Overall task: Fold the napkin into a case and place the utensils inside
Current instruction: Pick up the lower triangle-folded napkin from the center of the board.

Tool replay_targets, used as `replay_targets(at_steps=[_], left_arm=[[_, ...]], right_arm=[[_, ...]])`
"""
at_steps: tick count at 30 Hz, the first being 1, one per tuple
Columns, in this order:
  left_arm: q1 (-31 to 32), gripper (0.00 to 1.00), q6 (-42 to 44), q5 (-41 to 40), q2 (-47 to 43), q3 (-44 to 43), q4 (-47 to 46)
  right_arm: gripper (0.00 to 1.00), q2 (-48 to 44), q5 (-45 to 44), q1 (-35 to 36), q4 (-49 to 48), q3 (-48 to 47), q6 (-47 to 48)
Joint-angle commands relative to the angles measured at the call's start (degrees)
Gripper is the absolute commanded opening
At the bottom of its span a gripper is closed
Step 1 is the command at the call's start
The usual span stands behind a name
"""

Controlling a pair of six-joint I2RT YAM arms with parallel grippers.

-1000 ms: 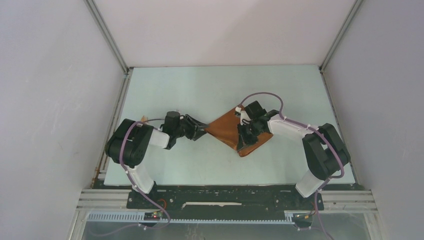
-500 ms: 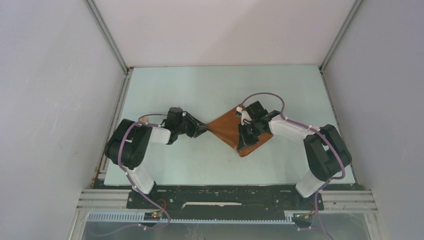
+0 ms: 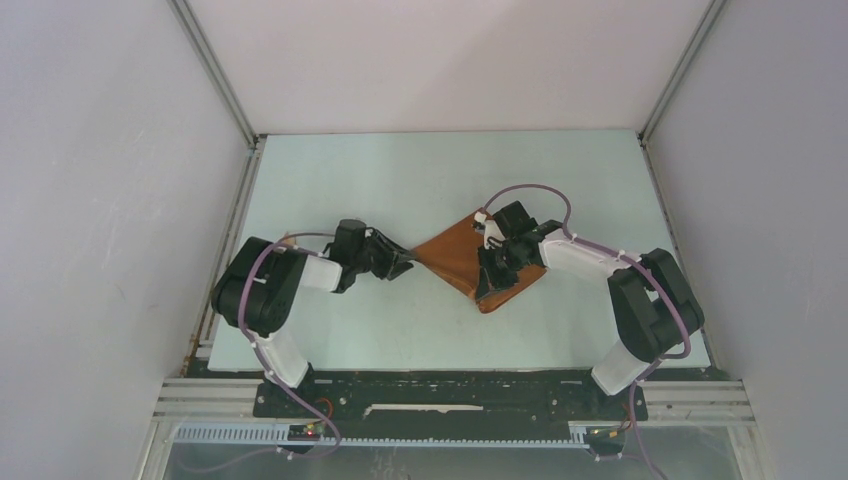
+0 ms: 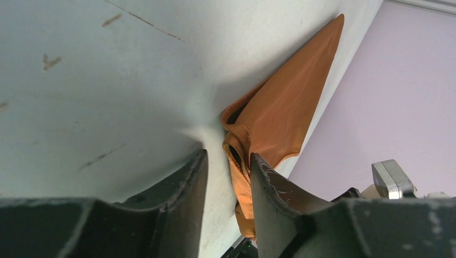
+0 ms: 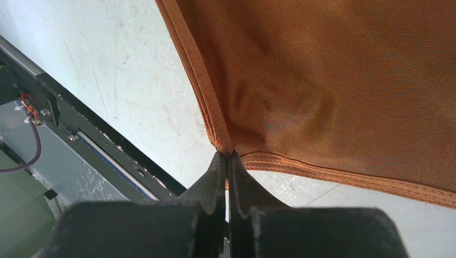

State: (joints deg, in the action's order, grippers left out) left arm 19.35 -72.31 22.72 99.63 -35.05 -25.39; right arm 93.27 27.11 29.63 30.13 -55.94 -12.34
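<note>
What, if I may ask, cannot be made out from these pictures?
- Utensils: seen in no view, so where they lie cannot be told.
- Napkin, top view: its right part is hidden under the right gripper.
- Napkin, right wrist view: cut off by the top and right edges, so its layers cannot be counted.
- Left gripper, left wrist view: the cloth corner sits at its open fingertips, too close to judge contact.

The left arm (image 3: 262, 292) and right arm (image 3: 655, 300) are wearing black joints, white shells, mauve cables (image 3: 524, 188); the left tool (image 4: 228, 157) is showing scuffed black fingers (image 4: 183, 188).
</note>
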Motion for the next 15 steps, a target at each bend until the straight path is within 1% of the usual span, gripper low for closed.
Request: replay_targets(at_steps=[1,6,10,13,15], left_arm=[[0.34,0.4,-0.38,0.24,1.57,-1.61,-2.62],[0.38,0.29,0.75,-0.58,1.0,-2.76,-2.33],[0.4,0.2,2.44,-1.51,-0.49,-4.01,0.38],[0.52,0.11,3.29,-2.0,-1.05,-5.4,2.23],[0.71,0.01,3.28,-1.99,-0.95,-6.28,2.79]], right_arm=[[0.0,-2.07,0.44,-0.36,-1.09,0.05,-0.41],[0.0,-2.43,-0.07,-0.36,-0.62,0.06,-0.41],[0.0,-2.48,-0.85,-0.44,-0.9,0.51,-0.86],[0.0,-2.81,-0.98,-1.15,-1.3,1.31,-1.56],[0.0,-3.17,-1.19,-1.67,-1.64,1.9,-1.91]])
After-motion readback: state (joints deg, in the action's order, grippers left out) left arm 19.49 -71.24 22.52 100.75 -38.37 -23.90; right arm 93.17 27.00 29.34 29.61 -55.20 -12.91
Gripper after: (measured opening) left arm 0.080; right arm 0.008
